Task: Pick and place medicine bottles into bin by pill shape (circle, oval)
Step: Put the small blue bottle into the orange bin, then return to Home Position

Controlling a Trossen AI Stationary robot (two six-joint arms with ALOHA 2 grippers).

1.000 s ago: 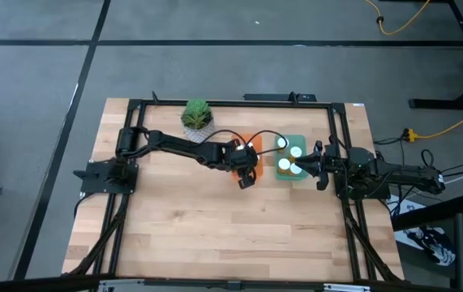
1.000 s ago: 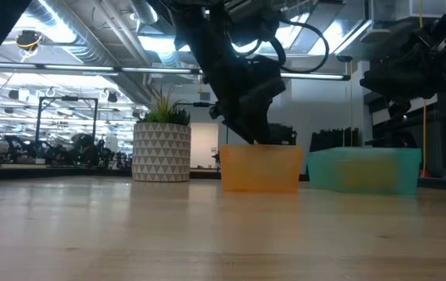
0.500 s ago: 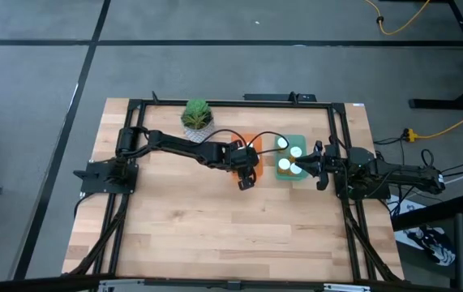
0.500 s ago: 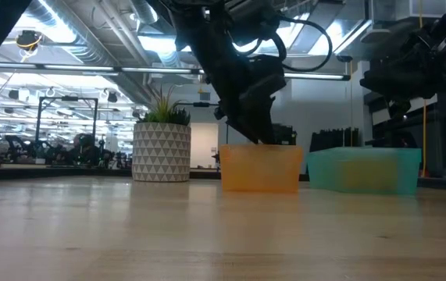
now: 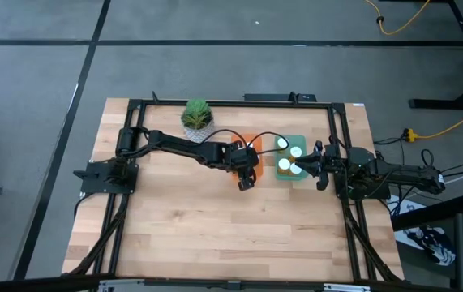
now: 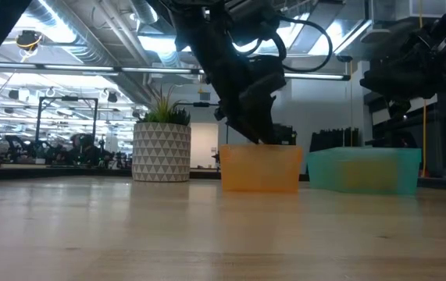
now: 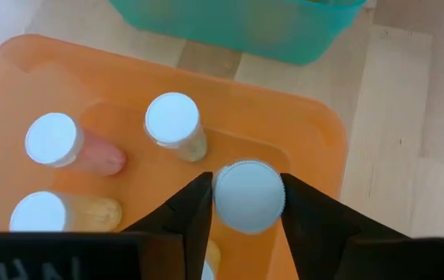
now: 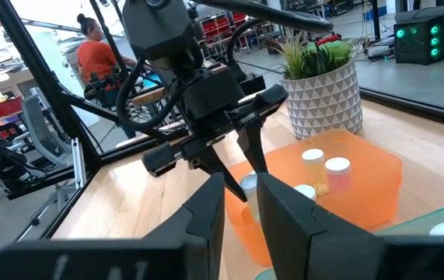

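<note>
Spreading since the earlier frame, the left end effector point(image 7: 245, 204) is bracketing a white-capped bottle point(image 7: 248, 196) over the orange bin point(image 7: 315, 148), centre frame; whether gripped, I cannot tell. Right end effector point(image 5: 319, 169) is staying clenched.

The work surface was a light wooden table point(image 5: 215, 219) of butcher-block planks, bordered by a black metal frame point(image 5: 231, 103). Three items stood directly on it, in a row toward its far side. A green plant in a white patterned pot point(image 6: 161, 151) stood toward the left arm's side. An orange bin point(image 6: 260, 168) stood near the middle. A teal bin point(image 6: 365, 170) stood just beside the orange bin, toward the right arm's side.
</note>
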